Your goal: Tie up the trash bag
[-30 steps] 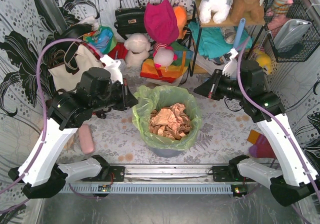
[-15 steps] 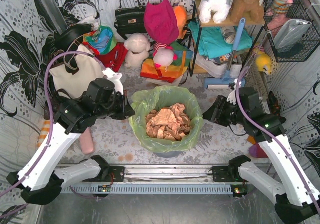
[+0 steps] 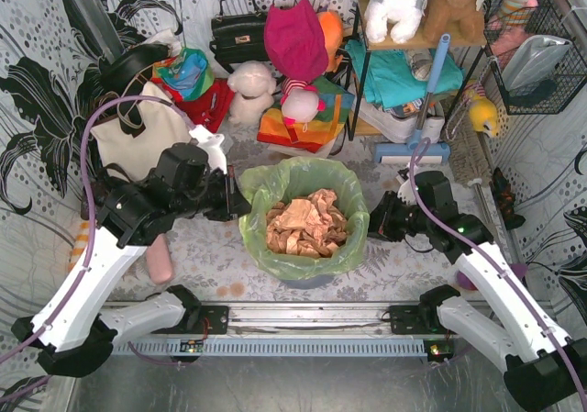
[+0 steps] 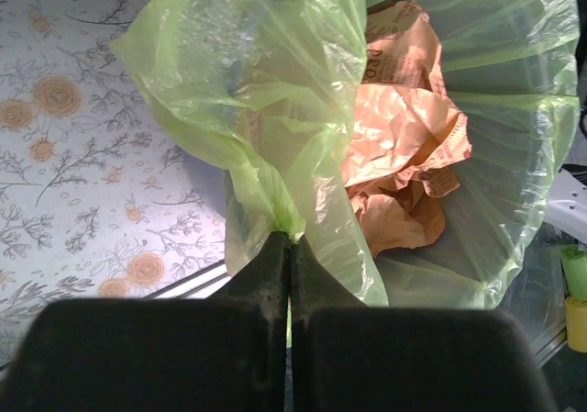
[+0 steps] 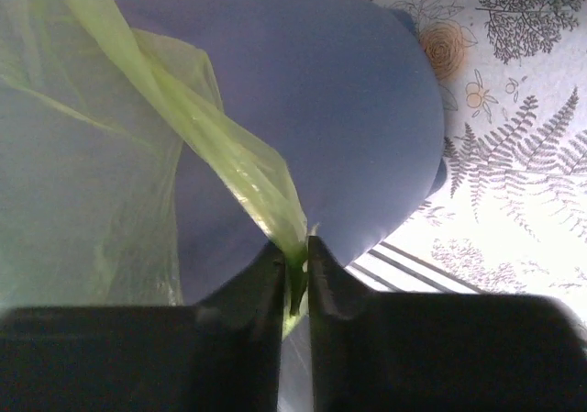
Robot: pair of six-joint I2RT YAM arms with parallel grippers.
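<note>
Trash bag (image 3: pixel 341 181) lines the bin (image 3: pixel 303 281) at mid-table between the two arms, its rim folded over the edge and crumpled paper (image 3: pixel 303 221) inside. From above, the danger I'd judge is uneven pulling: if one arm lifts harder than the other, the light bin may tip or slide and spill paper. The left gripper (image 3: pixel 237 206) reaches in from the left to the rim, forearm angled down. The right gripper (image 3: pixel 371 221) meets the opposite rim, elbow bent.

Left wrist view: the thin film could tear or slip free, since only a small gathered tuck of the bag (image 4: pixel 266 109) is caught. The left gripper (image 4: pixel 289 242) is pressed together on that tuck, pointing across the opening toward the paper (image 4: pixel 404 137).

Right wrist view: the hold looks slighter, a narrow stretched strand of the bag (image 5: pixel 211 146) that might pull out when raised. The right gripper (image 5: pixel 293 251) is nearly closed, pinching that strand just outside the bin's (image 5: pixel 312 109) wall.
</note>
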